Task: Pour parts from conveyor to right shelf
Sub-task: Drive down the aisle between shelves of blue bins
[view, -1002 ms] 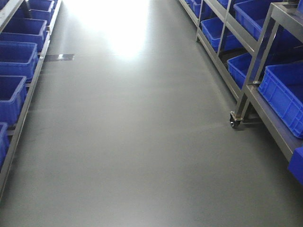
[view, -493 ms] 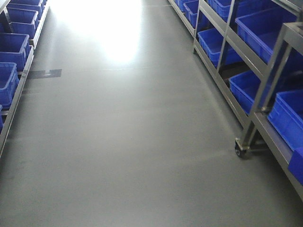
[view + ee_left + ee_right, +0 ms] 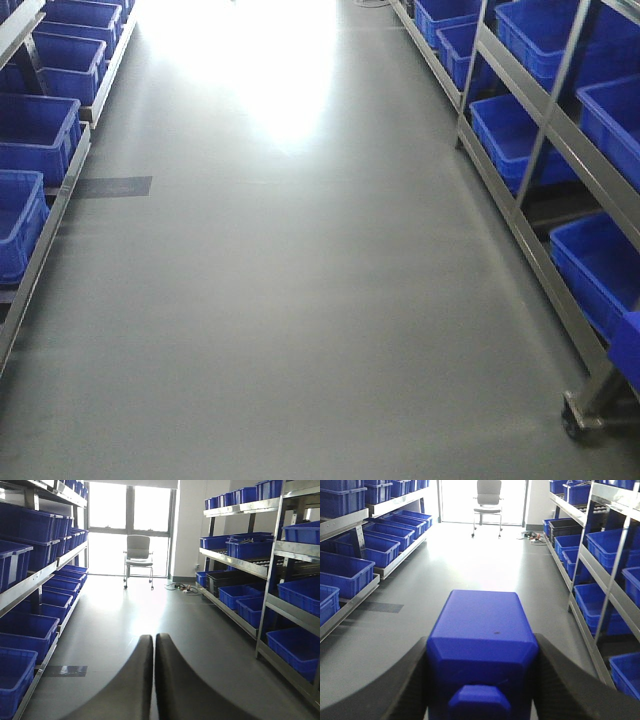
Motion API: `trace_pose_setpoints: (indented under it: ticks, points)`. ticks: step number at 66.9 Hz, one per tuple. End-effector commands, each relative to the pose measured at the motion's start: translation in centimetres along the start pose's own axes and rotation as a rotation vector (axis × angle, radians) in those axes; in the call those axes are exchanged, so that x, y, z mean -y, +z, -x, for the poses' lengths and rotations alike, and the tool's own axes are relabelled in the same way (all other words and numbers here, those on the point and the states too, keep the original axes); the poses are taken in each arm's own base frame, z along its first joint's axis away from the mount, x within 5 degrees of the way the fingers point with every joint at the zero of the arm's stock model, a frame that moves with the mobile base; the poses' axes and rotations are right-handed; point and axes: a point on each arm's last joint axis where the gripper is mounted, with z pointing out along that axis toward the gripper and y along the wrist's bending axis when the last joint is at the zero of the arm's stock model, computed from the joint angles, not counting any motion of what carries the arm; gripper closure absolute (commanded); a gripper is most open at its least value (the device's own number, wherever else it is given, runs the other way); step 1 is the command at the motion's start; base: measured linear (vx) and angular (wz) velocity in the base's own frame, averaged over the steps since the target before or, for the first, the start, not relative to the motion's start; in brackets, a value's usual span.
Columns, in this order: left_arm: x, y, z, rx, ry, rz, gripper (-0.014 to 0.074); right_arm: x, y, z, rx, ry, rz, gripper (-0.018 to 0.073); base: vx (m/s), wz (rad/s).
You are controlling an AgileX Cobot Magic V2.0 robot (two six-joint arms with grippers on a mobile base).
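Right gripper [image 3: 481, 647]: fingers [image 3: 402, 687] clamped on blue parts bin [image 3: 482, 620], facing the office chair [image 3: 488, 500]. Left gripper [image 3: 154, 642]: fingers pressed together, facing the same chair.

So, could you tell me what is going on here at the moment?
A two-armed mobile robot stands in an aisle between racks of blue bins. Its right gripper is clamped on a blue box, held out in front over the grey floor. The left gripper is shut and empty. The right shelf runs alongside, but nothing is being poured yet, and the contents of the box are not visible.
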Motion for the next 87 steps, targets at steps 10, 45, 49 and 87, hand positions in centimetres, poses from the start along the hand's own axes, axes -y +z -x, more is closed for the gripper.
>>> trace_pose_setpoints:
  ticks: [10,45,49,87]
  points:
    - [0.03,-0.04,-0.14,0.062,-0.016,-0.012,0.0603,0.09,-0.22,1.62,0.1,-0.013,-0.007,0.056,0.63,0.1]
    - [0.03,-0.04,-0.14,0.062,-0.016,-0.012,0.0603,0.09,-0.22,1.62,0.1,-0.013,-0.007,0.056,0.66,-0.01]
    - [0.03,-0.04,-0.14,0.062,-0.016,-0.012,0.0603,0.09,-0.22,1.62,0.1,-0.013,-0.007,0.056,0.65,-0.02]
    - [0.03,-0.04,-0.14,0.062,-0.016,-0.012,0.0603,0.09,-0.22,1.62,0.1,-0.013,-0.007,0.056,0.63,0.05]
